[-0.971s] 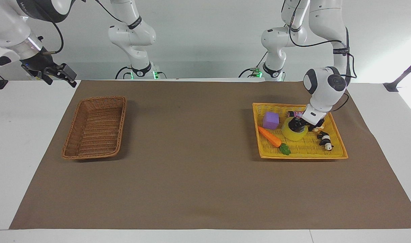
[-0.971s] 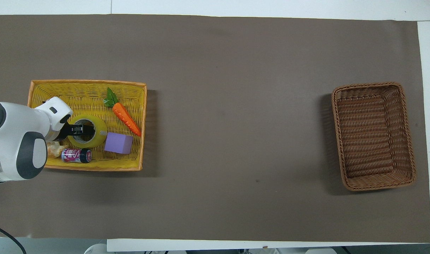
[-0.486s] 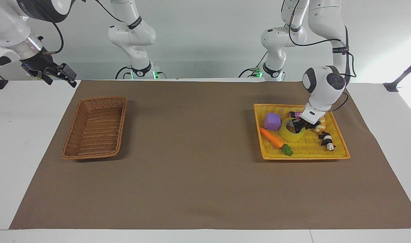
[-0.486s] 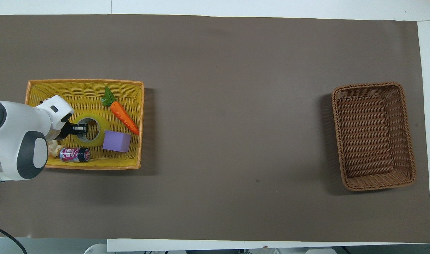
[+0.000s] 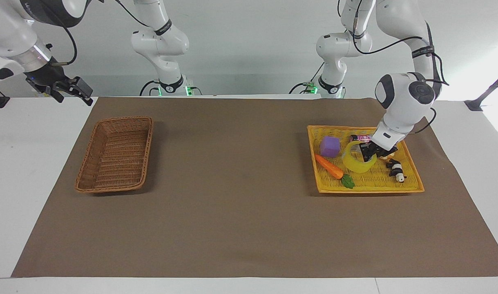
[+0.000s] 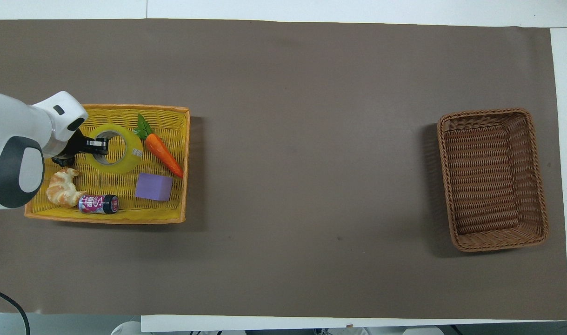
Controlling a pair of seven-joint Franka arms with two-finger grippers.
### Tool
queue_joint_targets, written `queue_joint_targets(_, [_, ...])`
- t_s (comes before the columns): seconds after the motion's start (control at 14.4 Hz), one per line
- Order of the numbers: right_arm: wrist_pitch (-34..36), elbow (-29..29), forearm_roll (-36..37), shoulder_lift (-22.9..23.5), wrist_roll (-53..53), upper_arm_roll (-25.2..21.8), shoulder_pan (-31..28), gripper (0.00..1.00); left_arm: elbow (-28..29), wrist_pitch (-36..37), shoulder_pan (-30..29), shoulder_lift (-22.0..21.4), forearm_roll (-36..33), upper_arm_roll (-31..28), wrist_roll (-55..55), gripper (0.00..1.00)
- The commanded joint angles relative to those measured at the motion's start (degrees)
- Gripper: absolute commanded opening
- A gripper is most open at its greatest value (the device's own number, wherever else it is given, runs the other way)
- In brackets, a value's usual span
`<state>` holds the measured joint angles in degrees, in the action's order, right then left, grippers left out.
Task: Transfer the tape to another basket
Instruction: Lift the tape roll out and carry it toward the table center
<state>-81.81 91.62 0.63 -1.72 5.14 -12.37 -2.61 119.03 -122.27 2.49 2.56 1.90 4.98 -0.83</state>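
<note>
The tape (image 5: 358,160) is clamped by the left hand (image 5: 369,152), whose fingers are closed across the wall of the roll, one inside the pale core ring and one outside. The roll is held tilted, with one edge raised clear of the floor of the yellow basket (image 5: 412,185); whether the lower edge touches the weave cannot be told. In the overhead view, the tape (image 6: 115,148) is seen over the part of the yellow basket (image 6: 102,218) farther from the robots, just beside the toy carrot (image 6: 163,153).

A purple block (image 6: 154,186), a small can (image 6: 98,204) lying on its side, and a croissant (image 6: 62,187) are also contained in the yellow basket. A small black-and-white figure (image 5: 395,170) lies in it as well.

The brown wicker basket (image 5: 115,154) is located well apart, toward the right arm's end of the bench (image 5: 232,204).

The right hand (image 5: 65,89) is held raised above the bench edge near that basket; the right arm is waiting. The state of its fingers cannot be told.
</note>
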Motion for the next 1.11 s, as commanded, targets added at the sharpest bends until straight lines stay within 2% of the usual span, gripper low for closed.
queue_joint_targets(0.0, [0.4, 0.6, -0.8, -0.7, 0.6, 0.1, -0.2, 0.99, -9.9, 5.5, 5.5, 2.6, 6.9, -0.7, 3.6, 0.00])
queue_joint_targets(0.14, [0.4, 0.6, -0.8, -0.7, 0.6, 0.1, -0.2, 0.99, -11.0, 5.2, 13.0, 2.6, 8.2, -0.8, 13.8, 0.00])
queue_joint_targets(0.21, [0.4, 0.6, -0.8, -0.7, 0.6, 0.1, -0.2, 0.99, -11.3, 5.2, 14.9, 2.7, 9.5, -0.7, 18.2, 0.00])
queue_joint_targets(0.42, [0.4, 0.6, -0.8, -0.7, 0.6, 0.1, -0.2, 0.99, -11.2, 0.9, 19.7, 2.7, 16.1, -0.4, 19.7, 0.00])
queue_joint_targets(0.56, [0.6, 0.5, -0.8, -0.7, 0.3, 0.1, -0.2, 0.99, -11.5, -3.5, 23.7, 3.0, 17.8, -0.3, 22.1, 0.00])
queue_joint_targets(0.69, [1.0, 0.5, -0.8, -0.8, 0.4, 0.0, -0.8, 0.99, -13.2, -4.2, 25.1, 3.2, 18.2, -0.2, 26.9, 0.00])
queue_joint_targets(0.9, [1.7, 0.6, -0.8, -0.9, 0.9, 0.1, -0.3, 0.99, -13.6, -6.2, 26.6, 4.3, 18.3, -0.1, 27.0, 0.00])
queue_joint_targets(1.04, [4.2, 0.8, -1.0, -1.3, 5.0, 0.1, -0.2, 0.99, -13.5, -5.7, 26.1, 4.3, 18.2, -0.1, 26.7, 0.00])
